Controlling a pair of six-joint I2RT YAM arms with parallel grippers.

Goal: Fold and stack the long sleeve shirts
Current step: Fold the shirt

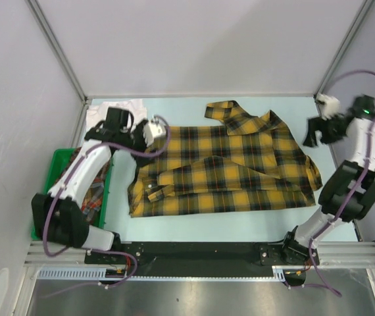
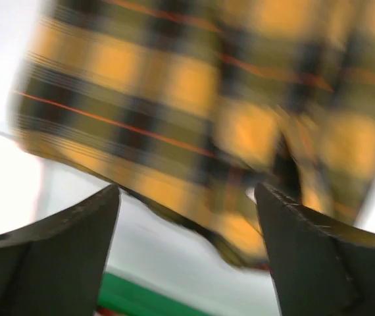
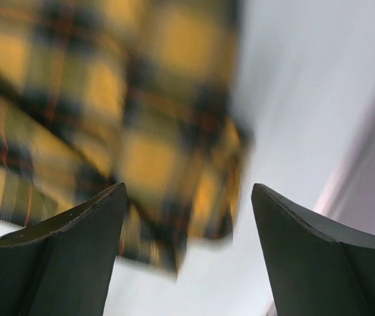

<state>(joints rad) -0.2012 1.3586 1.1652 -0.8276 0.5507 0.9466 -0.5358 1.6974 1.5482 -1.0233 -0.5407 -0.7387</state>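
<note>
Both of my pincers are open wide with nothing between the fingers. The yellow-and-black plaid shirt (image 1: 227, 164) lies spread out on the middle of the pale blue desk (image 1: 194, 227), its collar (image 1: 222, 109) towards 3 o'clock and one sleeve (image 1: 200, 168) folded across the body so that the cuff ends near 8 o'clock. My left pincer (image 2: 187, 187) is at the shirt's 9 o'clock edge. Its wrist camera shows a blurred plaid corner beyond the two dark fingers (image 2: 75, 250), with bare desk under it and a strip of green at the bottom. My right pincer (image 3: 189, 186) is by the shirt's 3 o'clock edge, close to the side wall. Its view shows blurred plaid at the upper left and bare desk to the right, with no cloth caught between the fingers. Neither pincer touches the cloth. A white garment (image 1: 125, 105) lies bunched in the desk's 11 o'clock corner, partly hidden behind my left arm. A green bin (image 1: 59, 164) is at 9 o'clock, just off the desk's left edge, beneath that same arm.
</note>
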